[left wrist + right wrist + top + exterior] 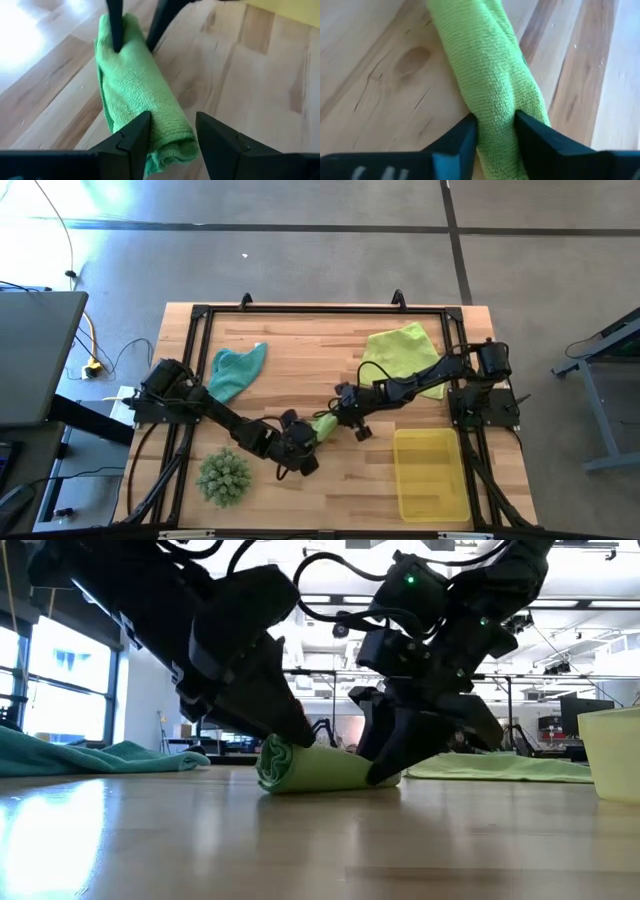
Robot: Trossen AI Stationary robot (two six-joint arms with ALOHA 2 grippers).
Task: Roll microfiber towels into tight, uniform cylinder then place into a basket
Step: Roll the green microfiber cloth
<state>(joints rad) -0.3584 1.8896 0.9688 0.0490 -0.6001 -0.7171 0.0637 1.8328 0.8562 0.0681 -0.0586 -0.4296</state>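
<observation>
Green microfiber, rolled into a short cylinder (pixel 324 425), lies on the wooden table (pixel 300 340) between the two grippers, one at each end. Right gripper (pixel 496 125): jaws clamped on the roll's end, the cloth bulging up between the two fingers. Left gripper (pixel 172 132): jaws apart, straddling the opposite end, the roll lying between the fingers, the left one overlapping its edge. In the low view the cylinder rests flat on the wood, its spiral end showing beside the left fingers. Well beyond the right gripper's side stands the yellow basket (pixel 405 480), nothing in it; a teal towel (pixel 235 370) and a pale yellow-green towel (pixel 400 350) lie loose, farther off.

Step in hand, as judged: securing the finished roll for transfer. Good practice would be to grip across the roll's full thickness, catching the free outer edge, and to lift both ends level so the layers do not slacken or unwind.
</observation>
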